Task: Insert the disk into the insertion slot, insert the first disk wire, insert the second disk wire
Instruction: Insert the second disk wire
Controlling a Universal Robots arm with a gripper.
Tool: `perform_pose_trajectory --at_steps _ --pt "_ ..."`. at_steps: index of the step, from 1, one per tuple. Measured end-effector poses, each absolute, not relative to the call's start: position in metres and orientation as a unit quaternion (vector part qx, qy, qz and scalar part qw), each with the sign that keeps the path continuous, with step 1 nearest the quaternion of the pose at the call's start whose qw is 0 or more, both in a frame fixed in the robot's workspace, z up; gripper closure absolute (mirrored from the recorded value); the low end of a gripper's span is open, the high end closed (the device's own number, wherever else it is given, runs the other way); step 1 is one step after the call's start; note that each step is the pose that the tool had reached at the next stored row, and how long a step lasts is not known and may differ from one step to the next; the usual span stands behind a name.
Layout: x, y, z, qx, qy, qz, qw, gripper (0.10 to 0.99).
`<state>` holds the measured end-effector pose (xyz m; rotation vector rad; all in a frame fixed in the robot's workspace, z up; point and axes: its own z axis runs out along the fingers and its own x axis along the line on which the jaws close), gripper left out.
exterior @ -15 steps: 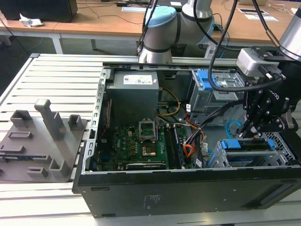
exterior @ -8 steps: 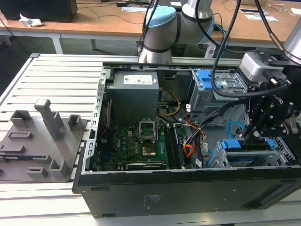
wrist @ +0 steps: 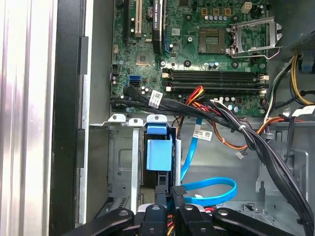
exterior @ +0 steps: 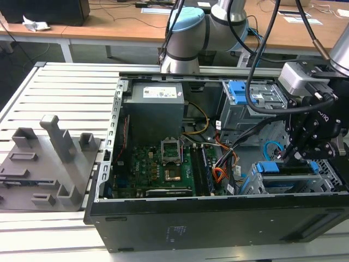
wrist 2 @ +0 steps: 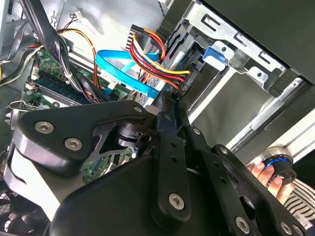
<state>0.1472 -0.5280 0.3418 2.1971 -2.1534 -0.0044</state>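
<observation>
The disk's blue caddy (exterior: 286, 168) (wrist: 158, 147) sits inside the insertion slot (exterior: 327, 174) (wrist: 123, 164) at the case's front corner, on the exterior view's right. My gripper (exterior: 294, 155) (wrist 2: 170, 98) (wrist: 169, 196) hangs at the disk's rear end. Its fingers stand close together on the dark plug of the second disk wire; the first disk wire's red-orange strands run past beside them. The second disk wire (wrist 2: 118, 69) (wrist: 211, 189) (exterior: 271, 147), light blue and glossy, loops right beside the fingertips; its dark plug (wrist: 178, 190) lies between them.
The motherboard (exterior: 158, 169) (wrist: 211, 49) fills the case floor, crossed by black cable bundles (wrist: 236, 125). A taller grey cage with a blue latch (exterior: 240, 90) (wrist 2: 214, 54) stands behind. A person's hand (wrist 2: 268, 174) shows outside the case. Grey fixtures (exterior: 49, 158) sit on the slatted table.
</observation>
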Motion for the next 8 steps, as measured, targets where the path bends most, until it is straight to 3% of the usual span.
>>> perform_pose_trajectory --at_steps 8 --pt "0.1474 -0.5298 0.3399 0.714 -0.7 -0.001 0.033 0.922"
